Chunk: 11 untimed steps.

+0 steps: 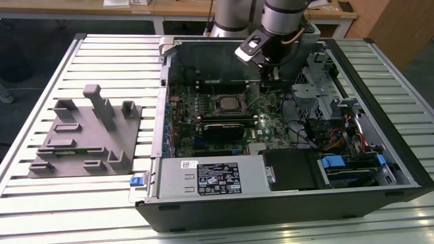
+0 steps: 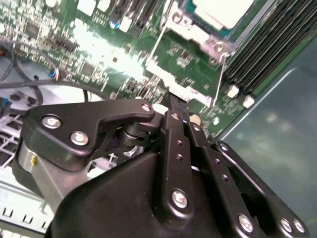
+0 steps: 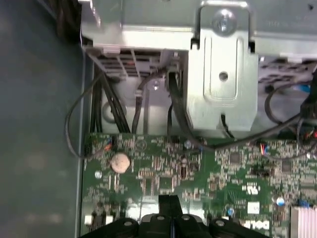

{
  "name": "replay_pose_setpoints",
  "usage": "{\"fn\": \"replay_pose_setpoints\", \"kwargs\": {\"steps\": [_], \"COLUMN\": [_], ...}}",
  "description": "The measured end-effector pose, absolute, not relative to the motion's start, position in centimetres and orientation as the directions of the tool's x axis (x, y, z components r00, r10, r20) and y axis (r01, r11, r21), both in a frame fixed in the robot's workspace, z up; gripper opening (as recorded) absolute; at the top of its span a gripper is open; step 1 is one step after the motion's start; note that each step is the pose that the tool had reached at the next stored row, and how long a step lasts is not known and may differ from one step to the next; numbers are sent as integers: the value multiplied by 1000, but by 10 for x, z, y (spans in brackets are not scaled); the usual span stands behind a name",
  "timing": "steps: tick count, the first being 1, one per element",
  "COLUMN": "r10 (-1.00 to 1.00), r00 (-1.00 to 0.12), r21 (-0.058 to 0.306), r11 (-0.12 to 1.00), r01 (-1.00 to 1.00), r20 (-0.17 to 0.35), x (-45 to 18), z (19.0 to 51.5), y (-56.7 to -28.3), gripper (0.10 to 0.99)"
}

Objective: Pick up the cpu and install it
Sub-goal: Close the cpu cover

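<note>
The cpu, with its pale silvery top, lies in the metal-framed socket on the green motherboard inside the open computer case. My gripper hangs just above the board, beside the socket on the exterior view's right. Its black fingers are pressed together with nothing between them, so it is shut. In the first wrist view the fingertips hover over the board's edge, near a round coin battery. A thin wire lever runs along the socket's side nearest the gripper.
A grey tray with upright pegs stands on the slatted table at the exterior view's left. A white-labelled grey box fills the case's near corner. The metal drive cage and cables crowd the right side. Memory slots lie beyond the socket.
</note>
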State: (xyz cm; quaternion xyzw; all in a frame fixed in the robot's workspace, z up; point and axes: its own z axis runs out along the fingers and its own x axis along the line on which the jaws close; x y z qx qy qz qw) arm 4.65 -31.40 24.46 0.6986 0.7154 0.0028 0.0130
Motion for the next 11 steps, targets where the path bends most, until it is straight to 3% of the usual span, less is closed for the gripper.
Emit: {"fn": "replay_pose_setpoints", "kwargs": {"steps": [11], "r10": [1000], "r00": [-23], "r21": [22], "r11": [24], "r01": [999], "r20": [-14], "x": [15], "z": [244], "y": [-314], "gripper": [106]}}
